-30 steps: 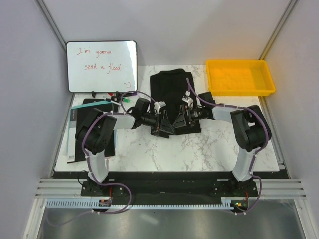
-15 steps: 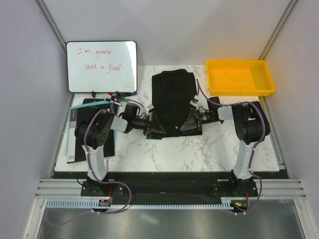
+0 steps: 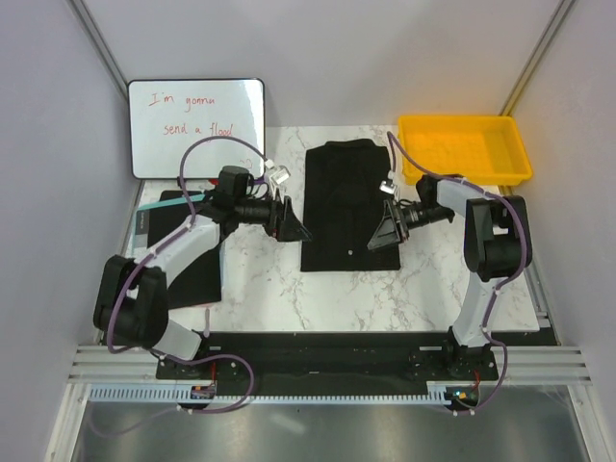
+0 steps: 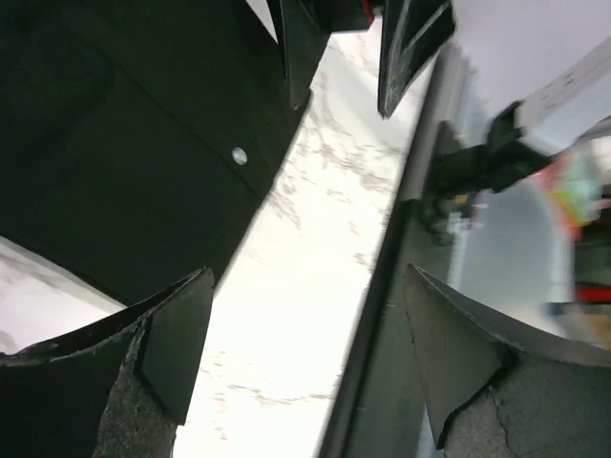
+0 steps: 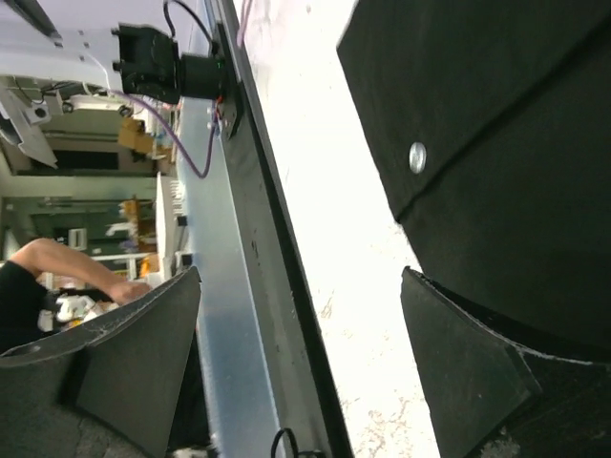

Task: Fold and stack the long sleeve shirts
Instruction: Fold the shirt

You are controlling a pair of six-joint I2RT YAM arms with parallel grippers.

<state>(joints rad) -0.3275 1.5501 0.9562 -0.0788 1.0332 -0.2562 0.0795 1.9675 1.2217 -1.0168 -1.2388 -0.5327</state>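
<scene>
Found shirt (image 3: 346, 197) folded into a long strip, flat at the middle of the table (image 3: 265, 289). Saw left gripper (image 3: 296, 229) spread wide and empty at its left edge, right gripper (image 3: 385, 233) likewise at the right. Judged side folds done, crosswise fold pending. Needed next: pinching both near corners and carrying the hem toward the collar.
</scene>
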